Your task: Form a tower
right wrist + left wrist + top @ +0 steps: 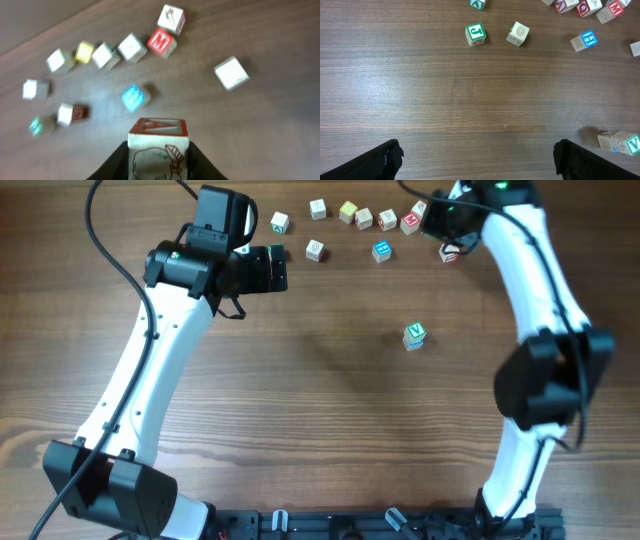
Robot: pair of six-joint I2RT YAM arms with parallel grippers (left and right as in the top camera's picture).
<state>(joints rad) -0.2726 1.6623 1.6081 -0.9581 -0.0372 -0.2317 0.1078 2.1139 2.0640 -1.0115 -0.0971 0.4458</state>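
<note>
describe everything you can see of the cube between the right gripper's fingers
Pale wooden alphabet cube, upright and square to the wrist camera. Top face: red border, red letter, probably an A. Front face: a red line drawing. The right gripper's black fingers press its two sides. It is held clear of the table.

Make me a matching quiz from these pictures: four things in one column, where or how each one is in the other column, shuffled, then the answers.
Things:
1. V-topped tower
2. red-lettered cube
3. left gripper
4. blue-faced cube

Place or state:
A. wide open, holding nothing
B. loose among the scattered cubes at the far side
C. between the fingers of the right gripper
D. standing alone, away from the rest

Pairs: 1-D, 2-C, 3-A, 4-B
</note>
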